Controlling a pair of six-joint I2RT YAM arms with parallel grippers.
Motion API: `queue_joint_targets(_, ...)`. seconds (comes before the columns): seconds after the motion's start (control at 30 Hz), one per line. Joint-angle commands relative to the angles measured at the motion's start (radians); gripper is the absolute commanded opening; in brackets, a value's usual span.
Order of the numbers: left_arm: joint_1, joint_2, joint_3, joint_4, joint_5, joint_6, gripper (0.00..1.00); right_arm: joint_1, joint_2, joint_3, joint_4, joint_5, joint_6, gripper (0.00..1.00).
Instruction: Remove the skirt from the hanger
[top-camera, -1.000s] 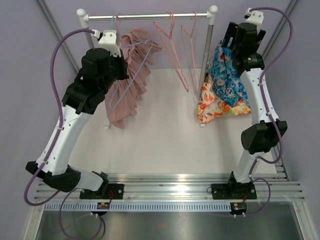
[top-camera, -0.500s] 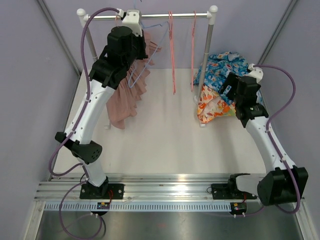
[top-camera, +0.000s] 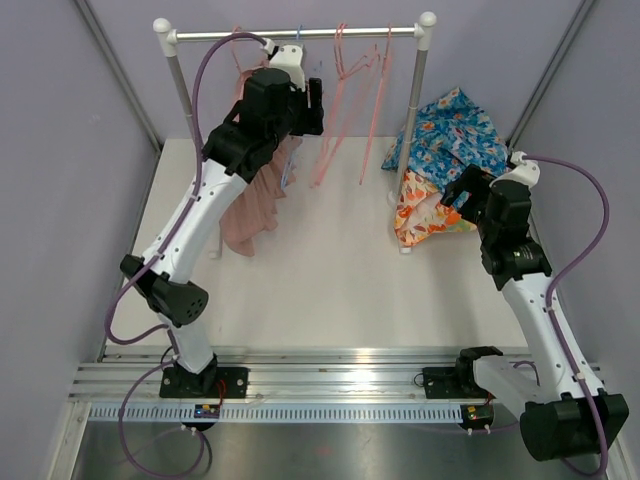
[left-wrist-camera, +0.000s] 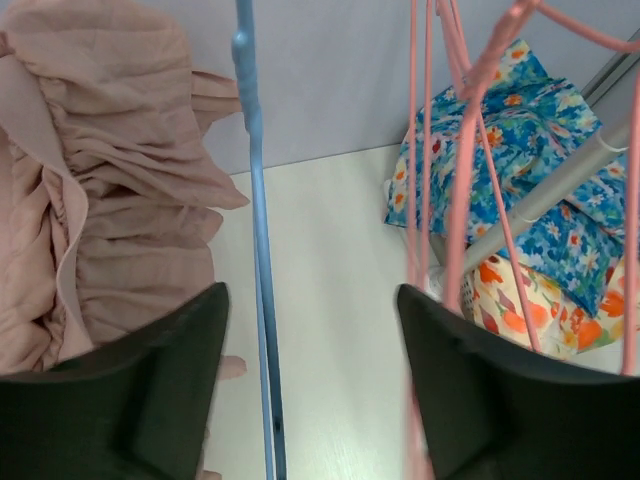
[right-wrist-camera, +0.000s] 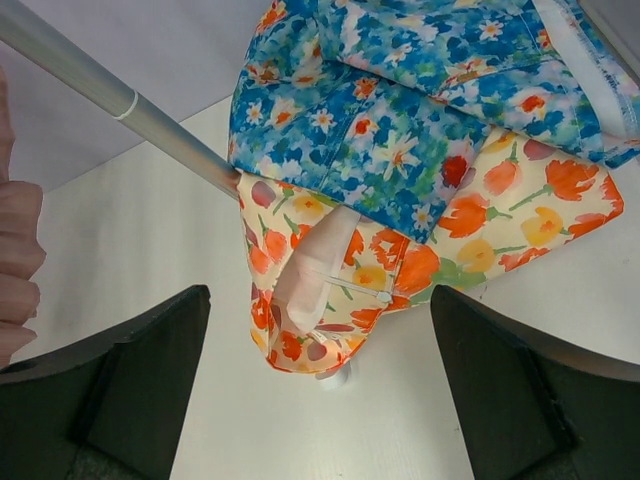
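Observation:
A dusty-pink ruffled skirt (top-camera: 248, 205) hangs under the left part of the rack rod (top-camera: 210, 35). It fills the left of the left wrist view (left-wrist-camera: 110, 200). A thin blue hanger wire (left-wrist-camera: 257, 250) runs down between the fingers of my left gripper (left-wrist-camera: 310, 300), close to the left finger and not clamped. That gripper (top-camera: 312, 105) is open, high up beside the rod. My right gripper (right-wrist-camera: 320, 295) is open over an orange floral garment (right-wrist-camera: 330, 290) and holds nothing. It hovers at the right of the table (top-camera: 457, 190).
Pink wire hangers (top-camera: 345, 95) dangle askew from the rod, right of my left gripper (left-wrist-camera: 450, 200). A blue floral garment (top-camera: 450, 135) lies heaped on the orange one by the right rack post (top-camera: 412, 130). The left post (top-camera: 183, 95) stands at the back left.
My left arm has moved right along the rod and its jaws have opened. The pink hangers have swung askew. My right arm has pulled back a little from the floral heap.

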Motion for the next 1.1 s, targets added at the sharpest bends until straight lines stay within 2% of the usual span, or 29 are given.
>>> queue_joint_targets(0.0,-0.016,-0.136,0.014,0.020,-0.038,-0.002,0.76,0.003,-0.041,-0.015,-0.017,-0.029,0.024,0.99)
queue_joint_targets(0.07,-0.016,-0.176,0.008,0.004,-0.096,0.006,0.88,0.003,-0.070,-0.021,-0.030,-0.037,0.027,0.99)
queue_joint_targets(0.1,-0.016,-0.204,-0.012,0.006,-0.115,0.015,0.91,0.005,-0.077,-0.025,-0.034,-0.039,0.027,0.99)
queue_joint_targets(0.23,-0.009,-0.311,-0.066,0.009,-0.201,0.078,0.97,0.003,-0.116,-0.032,-0.071,-0.040,0.021,1.00)
queue_joint_targets(0.33,0.015,-0.330,-0.092,-0.025,-0.247,0.099,0.99,0.005,-0.139,-0.036,-0.089,-0.042,0.015,1.00)
queue_joint_targets(0.53,0.127,-0.347,-0.152,-0.034,-0.170,0.076,0.99,0.003,-0.166,-0.044,-0.122,-0.052,0.006,0.99)
queue_joint_targets(0.73,0.241,-0.286,-0.145,-0.024,-0.019,0.038,0.97,0.003,-0.180,-0.055,-0.137,-0.048,-0.011,0.99)
queue_joint_targets(0.97,0.258,-0.189,-0.096,-0.005,0.077,0.032,0.89,0.003,-0.168,-0.056,-0.129,-0.046,-0.016,1.00)
queue_joint_targets(1.0,0.259,-0.177,-0.083,-0.007,0.086,0.029,0.83,0.005,-0.165,-0.056,-0.126,-0.046,-0.016,0.99)
queue_joint_targets(1.07,0.261,-0.148,-0.075,-0.011,0.100,0.024,0.79,0.003,-0.162,-0.059,-0.123,-0.046,-0.017,0.99)
